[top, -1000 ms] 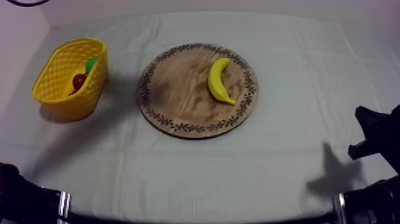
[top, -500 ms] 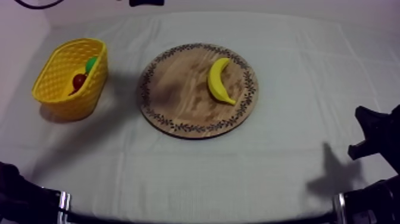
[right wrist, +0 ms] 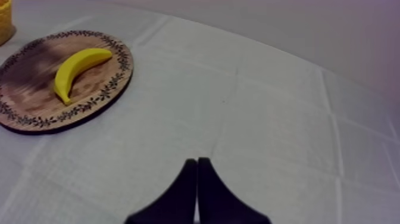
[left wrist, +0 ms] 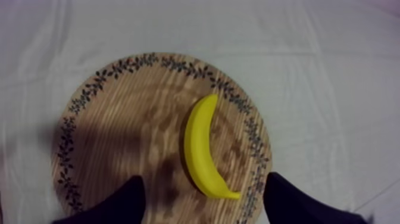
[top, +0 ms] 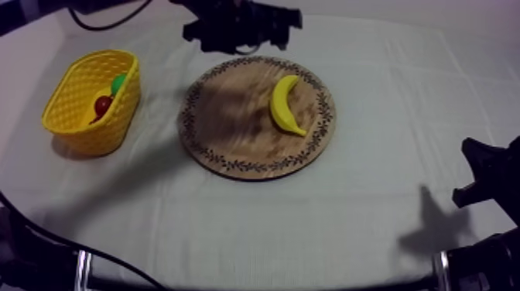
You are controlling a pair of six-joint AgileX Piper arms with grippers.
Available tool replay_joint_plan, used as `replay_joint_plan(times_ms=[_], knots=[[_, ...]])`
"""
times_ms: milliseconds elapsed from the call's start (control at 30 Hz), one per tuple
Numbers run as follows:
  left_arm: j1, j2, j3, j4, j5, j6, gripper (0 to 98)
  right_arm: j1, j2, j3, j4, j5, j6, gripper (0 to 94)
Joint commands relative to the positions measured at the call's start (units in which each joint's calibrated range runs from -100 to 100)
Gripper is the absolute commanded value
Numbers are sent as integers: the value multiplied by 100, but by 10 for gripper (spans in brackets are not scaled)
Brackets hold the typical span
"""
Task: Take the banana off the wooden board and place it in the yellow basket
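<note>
A yellow banana (top: 285, 104) lies on the right half of the round wooden board (top: 232, 131), curved and pointing away from me. My left gripper (top: 251, 39) hangs over the board's far rim, above the table. In the left wrist view the banana (left wrist: 199, 149) sits on the board (left wrist: 119, 137) between my wide-apart fingers (left wrist: 128, 199), so the left gripper (left wrist: 203, 179) is open. The yellow basket (top: 85, 124) stands at the left. My right gripper (top: 484, 174) rests low at the right, and the right gripper (right wrist: 197, 170) is shut on nothing, facing the banana (right wrist: 77, 64) and board (right wrist: 30, 89).
Inside the basket lie a small red fruit (top: 103, 104) and a green piece (top: 118, 81). A corner of the basket (right wrist: 5, 18) shows beyond the board in the right wrist view. Bare cloth (top: 309, 224) stretches between the board and the table's front edge.
My left arm has come in from the upper left and its gripper now hangs over the board's far rim, casting a shadow on the board. Banana, basket and right arm have not moved.
</note>
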Motion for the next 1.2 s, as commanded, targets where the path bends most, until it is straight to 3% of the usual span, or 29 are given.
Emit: replay_joint_plan(times_ms=[0, 567, 1167], knots=[[13, 300, -30, -22, -21, 24, 728, 0, 0, -3, 2, 1, 0, 3], [19, 2114, -1162, -155, -328, 192, 699, 0, 0, -3, 2, 1, 0, 3], [8, 2951, -1614, -157, -265, 187, 669, 0, 0, -3, 2, 1, 0, 3]])
